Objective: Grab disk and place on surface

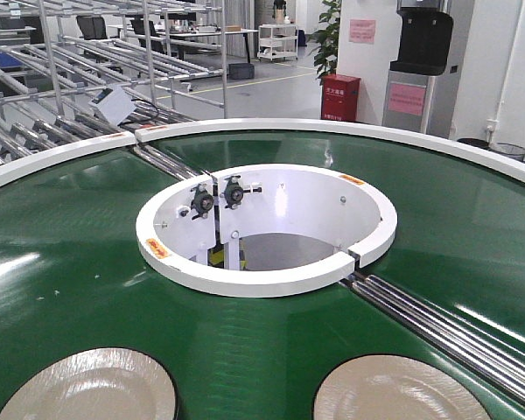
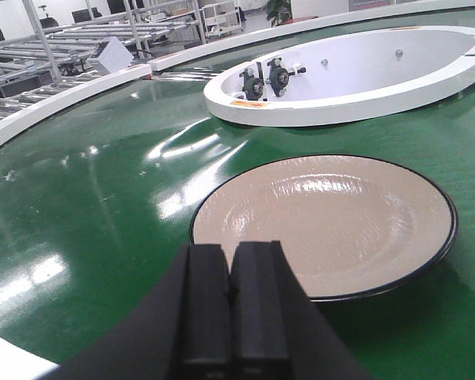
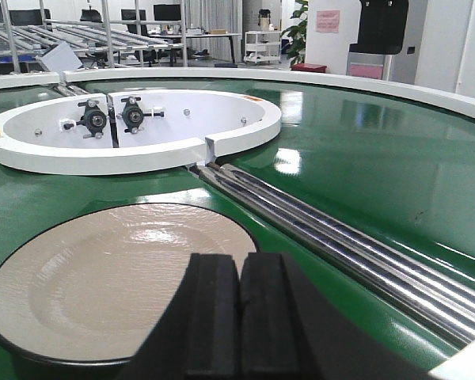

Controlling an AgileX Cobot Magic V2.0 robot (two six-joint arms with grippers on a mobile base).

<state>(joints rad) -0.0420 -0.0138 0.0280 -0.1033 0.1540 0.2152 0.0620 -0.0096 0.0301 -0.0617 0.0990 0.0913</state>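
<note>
Tool (image 3: 239,271) (pads together) — near beige disk (image 3: 111,277)

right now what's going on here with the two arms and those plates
The left gripper, shut and empty, is poised just short of a beige round black-rimmed plate lying flat on the green circular conveyor belt. The right gripper, also shut, faces a second such plate. Neither plate is grasped yet.

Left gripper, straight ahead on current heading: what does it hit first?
Likely the beige plate on the green belt, directly ahead of the shut left gripper. Height is unclear from the wrist view, so it might skim over the near rim instead.
</note>
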